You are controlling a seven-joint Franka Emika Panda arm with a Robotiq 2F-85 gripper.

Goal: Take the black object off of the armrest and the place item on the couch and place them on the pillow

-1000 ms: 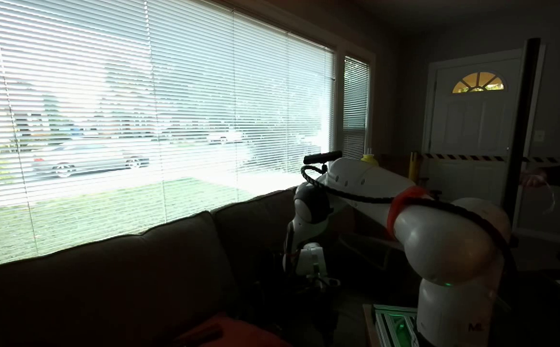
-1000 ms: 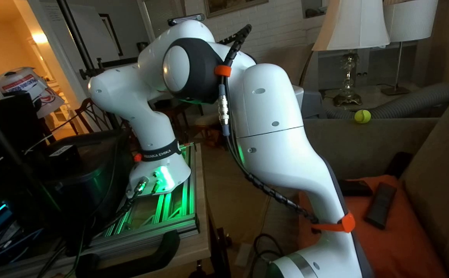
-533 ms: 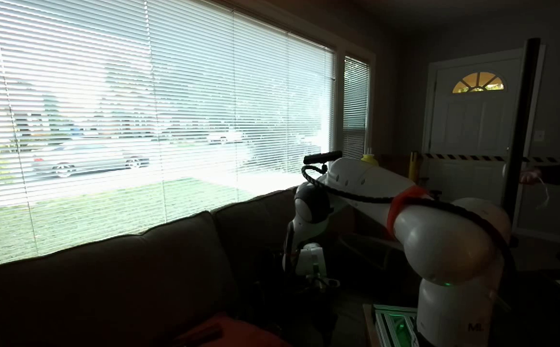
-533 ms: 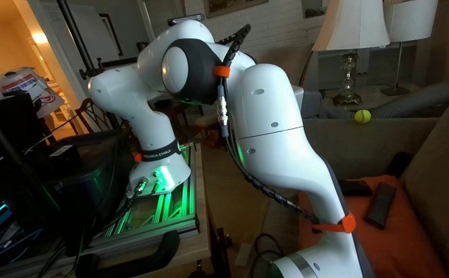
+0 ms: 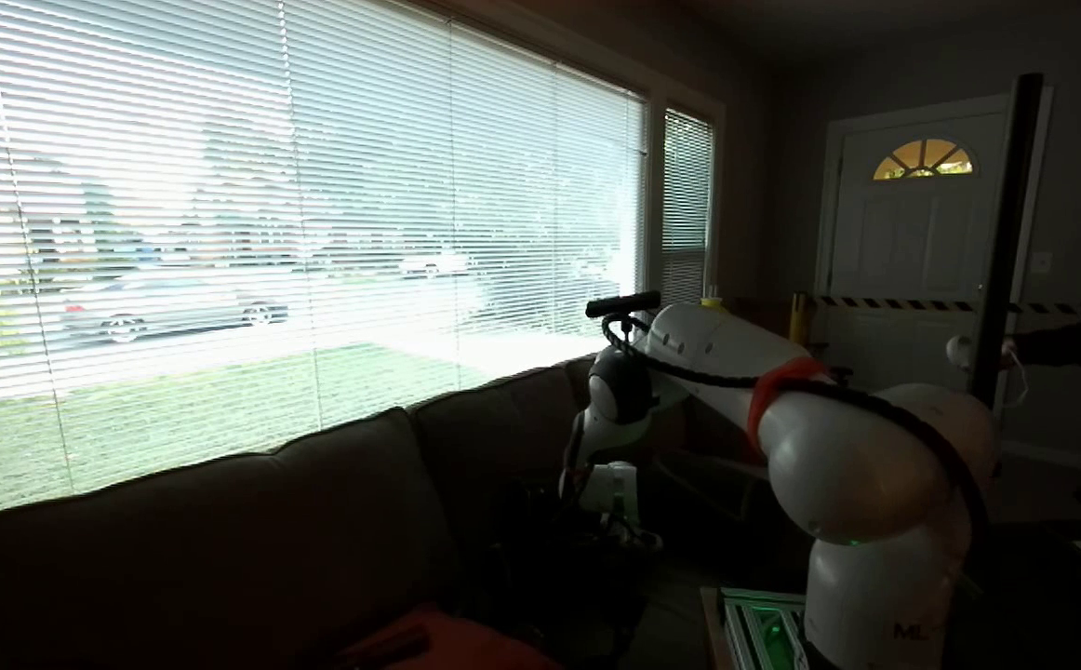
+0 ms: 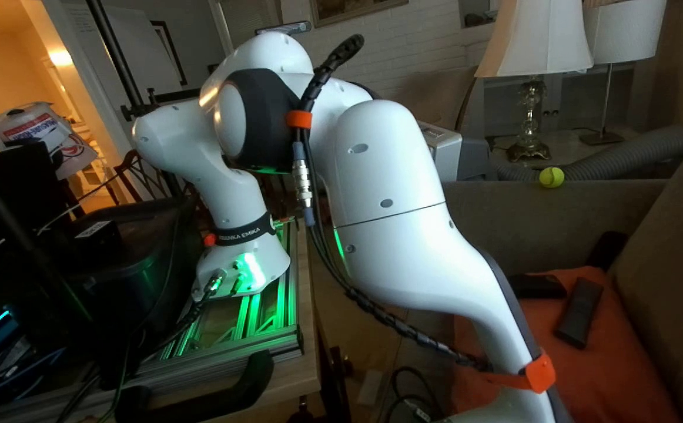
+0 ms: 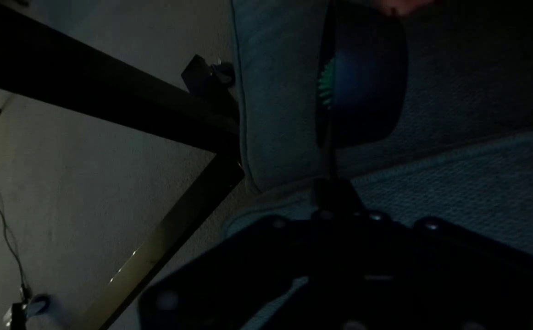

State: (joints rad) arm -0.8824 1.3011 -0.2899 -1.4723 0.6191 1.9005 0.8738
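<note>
The arm leans out over the couch-side edge of the table, which stands beside the couch, presumably to bring the seat within reach. Off that edge the gripper points down over the seat, its jaws together at the tips; a narrow dark strip runs from them to a dark object, which therefore appears pinched by its thin part, leaving the bulk free for setting down. Dimness hides the contact itself, and which of the task's items this is cannot be told. The orange pillow, the intended rest, lies across the gap from the same edge; a remote-like bar and a flat black item on it suggest a task partly done. Past the table's far corner in an exterior view, the armrest bears a tennis ball, and a black piece sits in the angle between armrest and back cushion, probably propped by both.
</note>
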